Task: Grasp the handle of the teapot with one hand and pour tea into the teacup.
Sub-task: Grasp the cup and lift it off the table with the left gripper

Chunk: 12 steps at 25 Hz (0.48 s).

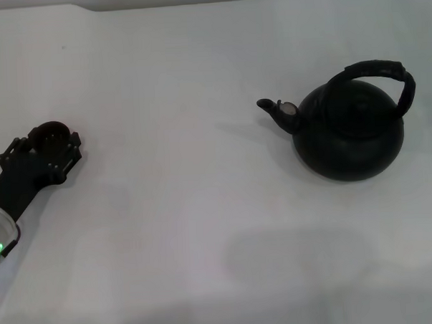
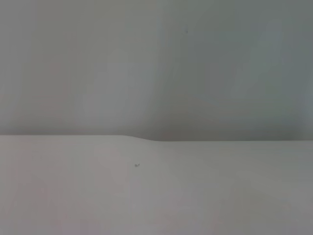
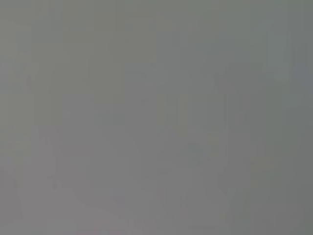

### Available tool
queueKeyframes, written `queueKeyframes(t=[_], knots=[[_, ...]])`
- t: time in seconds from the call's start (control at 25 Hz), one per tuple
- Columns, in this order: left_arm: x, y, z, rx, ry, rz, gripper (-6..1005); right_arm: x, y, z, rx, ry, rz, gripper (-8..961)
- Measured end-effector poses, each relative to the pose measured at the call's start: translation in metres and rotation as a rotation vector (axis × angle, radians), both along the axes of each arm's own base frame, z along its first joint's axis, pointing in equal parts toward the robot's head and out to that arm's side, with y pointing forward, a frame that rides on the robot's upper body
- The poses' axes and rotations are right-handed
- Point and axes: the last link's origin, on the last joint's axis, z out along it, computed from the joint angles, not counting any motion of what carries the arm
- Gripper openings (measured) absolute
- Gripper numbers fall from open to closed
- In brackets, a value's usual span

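The teapot (image 1: 349, 134) is sitting upright on the white table (image 1: 169, 228), well apart from the left gripper (image 1: 48, 137) and off to its right. Its short spout (image 1: 275, 110) is pointing back toward that gripper, and a silvery cap is showing at the spout's base. The handle (image 1: 384, 74) is arching over the pot's top, leaning toward the side away from the gripper. What the pot is holding cannot be told, as its body is closed from above.

The left gripper is lying low over the table at the left edge, and a round dark shape, possibly the teacup, is sitting right at its tip. Whether its fingers are gripping it cannot be told. Only bare table is lying between gripper and teapot. The right gripper is not showing anywhere.
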Motion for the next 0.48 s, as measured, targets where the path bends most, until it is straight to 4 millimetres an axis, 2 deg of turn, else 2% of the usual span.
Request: queueKeyframes(t=[0.24, 0.48], knots=[[0.002, 0.000, -0.001, -0.006, 0.002, -0.017, 712, 0.000, 0.001, 0.000, 0.000, 0.000, 0.001, 864], [0.010, 0.008, -0.002, -0.027, 0.008, -0.064, 711, 0.000, 0.001, 0.000, 0.000, 0.000, 0.001, 863]])
